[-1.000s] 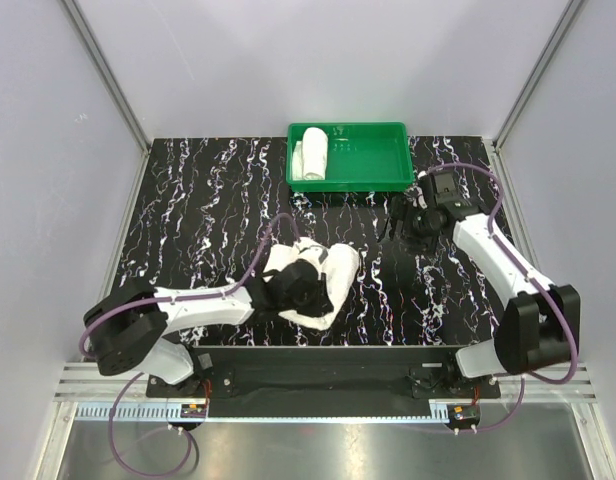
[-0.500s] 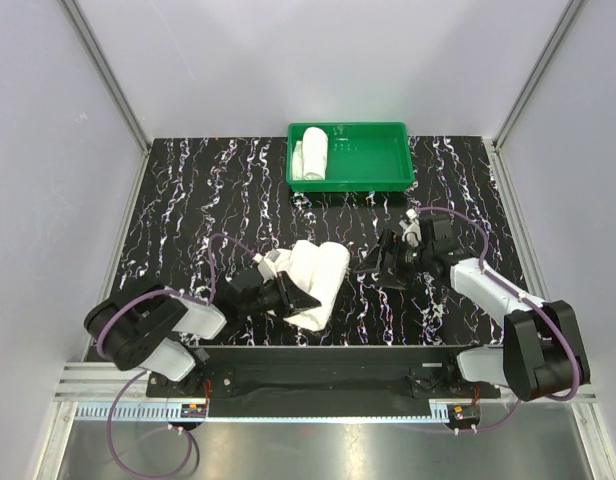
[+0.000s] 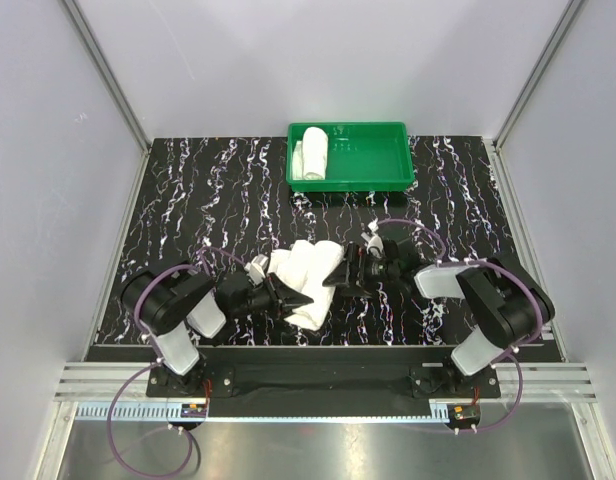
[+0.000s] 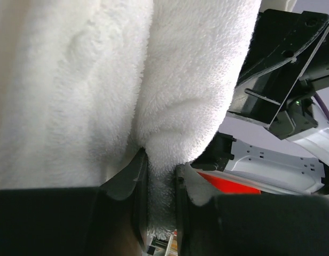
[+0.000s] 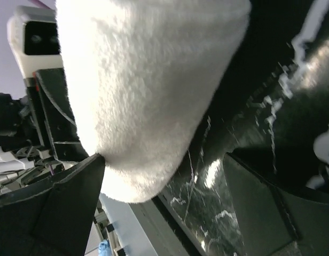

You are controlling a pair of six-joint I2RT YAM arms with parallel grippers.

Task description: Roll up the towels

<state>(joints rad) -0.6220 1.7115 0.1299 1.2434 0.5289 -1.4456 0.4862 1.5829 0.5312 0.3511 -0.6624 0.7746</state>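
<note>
Quick headcount from where I'm standing. Towels: two, both white. One towel (image 3: 313, 152) is inside the tray (image 3: 373, 160), and the other (image 3: 310, 272) is out on the table (image 3: 188, 200), on the near side of the tray. Trays: just the one, green. Arms: two, the left arm (image 3: 178, 305) and the right arm (image 3: 468, 290), both nearer than the tray. Grippers: two, the left gripper (image 3: 296, 297) and the right gripper (image 3: 334, 278), one per arm. Tables: one.

Top view bright, even, sharp — shadows faint. Wrist views soft at close range — towel (image 4: 73, 80) washed out, bench (image 5: 292, 80) glinting.
</note>
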